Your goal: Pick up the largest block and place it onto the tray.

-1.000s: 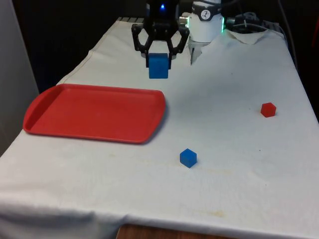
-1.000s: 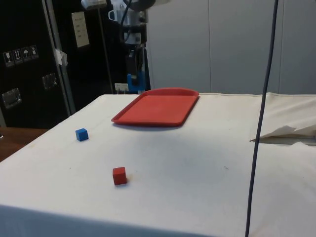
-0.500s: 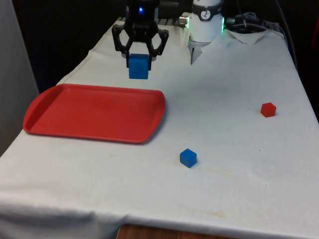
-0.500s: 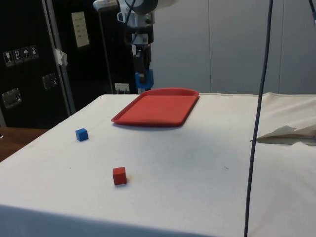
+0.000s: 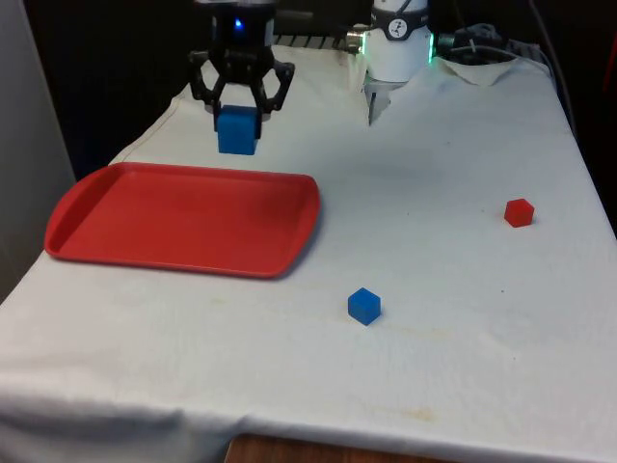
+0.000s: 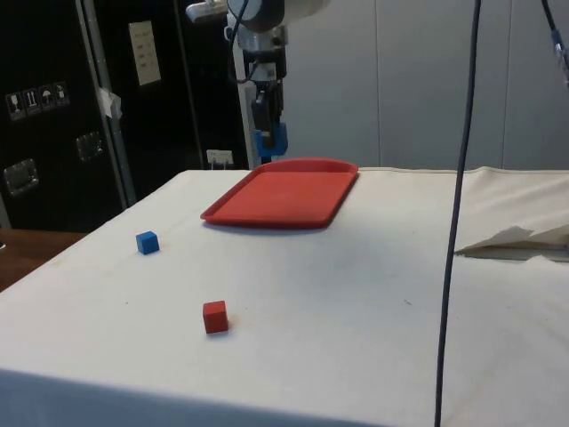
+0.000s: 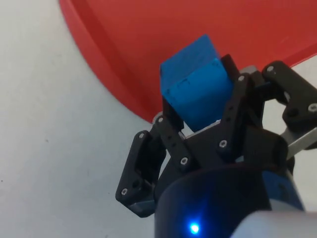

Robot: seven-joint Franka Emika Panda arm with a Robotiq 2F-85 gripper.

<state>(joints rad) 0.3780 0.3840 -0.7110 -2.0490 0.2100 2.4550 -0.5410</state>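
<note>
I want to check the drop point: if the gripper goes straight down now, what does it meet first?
Probably the red tray, on its floor: the gripper holds the large blue block above it, though depth is uncertain.

front: across table | side: table's flank | both share tray [image 5: 183, 217]

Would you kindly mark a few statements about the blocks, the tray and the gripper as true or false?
1. The gripper holds the large blue block. True.
2. That block rests on the red tray. False: it hangs in the air above the tray's floor.
3. A small red block lies on the cloth. True.
4. The small blue block lies on the tray. False: it sits on the cloth beside it.
</note>
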